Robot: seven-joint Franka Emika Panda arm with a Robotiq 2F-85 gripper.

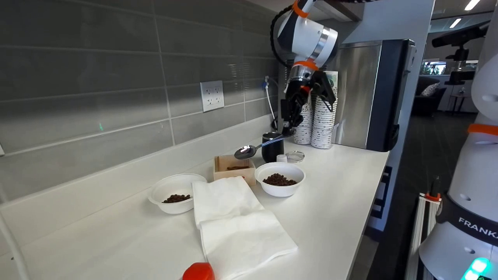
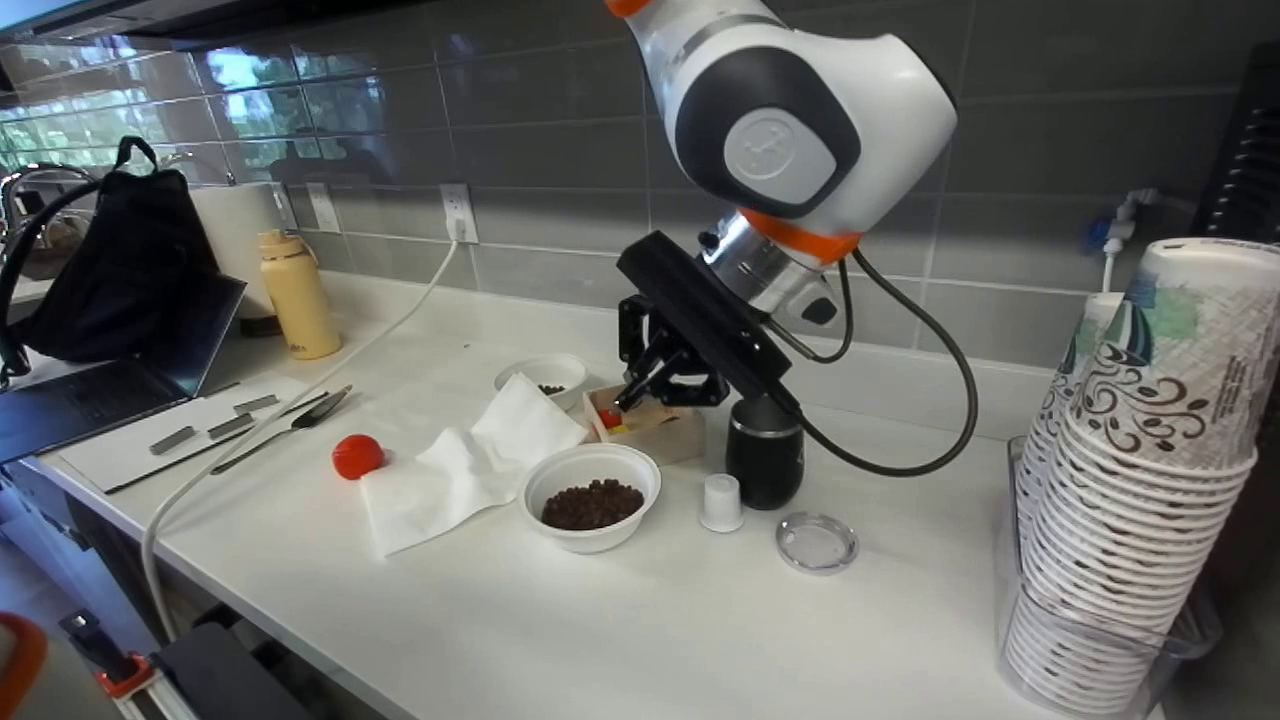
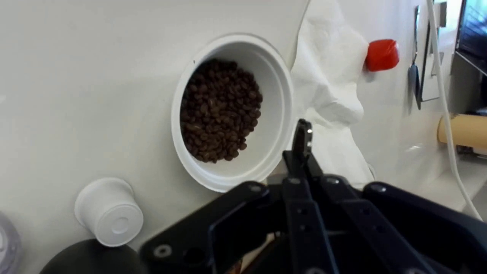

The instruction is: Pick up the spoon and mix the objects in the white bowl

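Silvery spoon [image 1: 249, 151] points to eight o'clock in an exterior view; gripper [image 1: 287, 131] clamped on upper handle [image 1: 272, 141]; presumably for stirring reach.

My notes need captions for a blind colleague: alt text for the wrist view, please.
From above, a white bowl holds a heap of small reddish-brown pieces, gathered toward its left side. A black claw juts in from the bottom edge, its grip hard to read here. To the bowl's right are a white napkin and a red object.

Office-style kitchenette, tiled backsplash [image 1: 78, 74], white counter [image 1: 330, 202], tall paper-cup stacks [image 2: 1130, 540] (a laptop [image 2: 85, 415] too)
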